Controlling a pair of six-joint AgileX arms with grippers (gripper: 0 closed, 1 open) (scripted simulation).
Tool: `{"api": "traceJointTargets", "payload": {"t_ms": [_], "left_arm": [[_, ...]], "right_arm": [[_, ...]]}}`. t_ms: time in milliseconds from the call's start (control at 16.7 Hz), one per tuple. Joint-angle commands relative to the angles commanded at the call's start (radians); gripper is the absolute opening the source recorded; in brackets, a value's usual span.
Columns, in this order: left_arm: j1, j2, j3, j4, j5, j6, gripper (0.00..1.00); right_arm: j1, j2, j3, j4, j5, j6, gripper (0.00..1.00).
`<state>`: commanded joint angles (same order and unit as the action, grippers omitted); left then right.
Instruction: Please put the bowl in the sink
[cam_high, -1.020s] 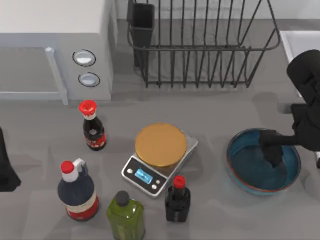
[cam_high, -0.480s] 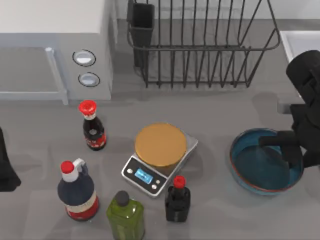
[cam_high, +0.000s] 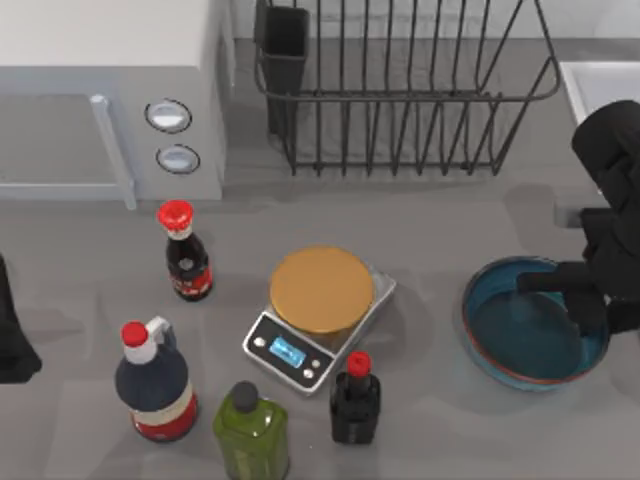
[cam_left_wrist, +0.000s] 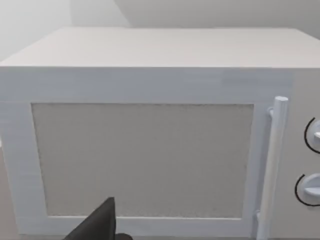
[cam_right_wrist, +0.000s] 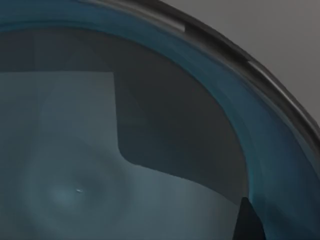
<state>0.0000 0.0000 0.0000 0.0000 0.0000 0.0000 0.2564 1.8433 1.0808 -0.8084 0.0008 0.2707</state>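
The right tool (cam_high: 585, 300) is positioned at the right edge of the top view, lowered over the right side of the bowl (cam_high: 520, 335). A dark finger (cam_high: 552, 279) extends across the bowl's upper interior; whether the bowl's wall is gripped, and how far the tool is open, cannot be told. In the right wrist view the glazed interior of the bowl (cam_right_wrist: 125, 150) is seen close up, with a dark fingertip (cam_right_wrist: 248, 222) near its wall.

The left tool (cam_left_wrist: 100, 226) is parked at the left edge of the top view, facing the microwave (cam_left_wrist: 150, 135).

The counter (cam_high: 440, 225) is a grey surface. The bowl rests on it at lower right and contains nothing. The sink (cam_high: 590, 85) is located at the upper right corner, partly visible. A black dish rack (cam_high: 400, 90) stands at upper centre. A scale (cam_high: 318, 315) with a golden-tan disc sits at centre, left of the bowl and apart from it. Four bottles (cam_high: 355, 400) are grouped at lower left and centre.
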Motion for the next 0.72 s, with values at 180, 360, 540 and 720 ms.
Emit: {"api": "traceJointTargets", "payload": {"t_ms": [180,360,540,720], "left_arm": [[0.0,0.0,0.0,0.0,0.0,0.0,1.0],[0.0,0.0,0.0,0.0,0.0,0.0,1.0],[0.0,0.0,0.0,0.0,0.0,0.0,1.0],[0.0,0.0,0.0,0.0,0.0,0.0,1.0]], "right_arm": [[0.0,-0.002,0.003,-0.003,0.001,0.0,0.0],[0.001,-0.011,0.071,-0.074,0.001,-0.002,0.0],[-0.001,-0.038,0.196,-0.239,0.001,-0.001,0.0],[-0.004,-0.076,0.332,-0.443,0.0,-0.003,0.0]]}}
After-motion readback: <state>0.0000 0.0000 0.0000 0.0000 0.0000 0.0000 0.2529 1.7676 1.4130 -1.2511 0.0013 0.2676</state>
